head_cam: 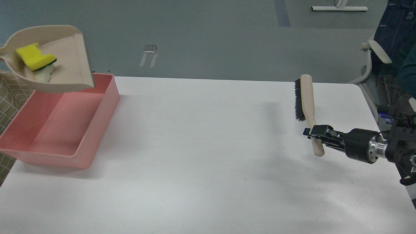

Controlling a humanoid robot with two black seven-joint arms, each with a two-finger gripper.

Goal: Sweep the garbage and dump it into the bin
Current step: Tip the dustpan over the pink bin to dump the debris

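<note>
The beige dustpan (65, 61) hangs in the air above the far end of the pink bin (97, 117) at the table's left. In the pan lie the yellow sponge (34, 58) with its dark green underside and the whitish slice (44, 75) beneath it. The pan's handle runs off the left edge, and my left gripper is out of view. My right gripper (314, 134) is shut on the handle of the beige black-bristled brush (305, 97), held above the table at the right, bristles facing left.
The white table (208, 162) spreads between the bin and the brush. An office chair (373, 61) stands past the table's far right corner. A patterned tan surface (9, 94) lies left of the bin.
</note>
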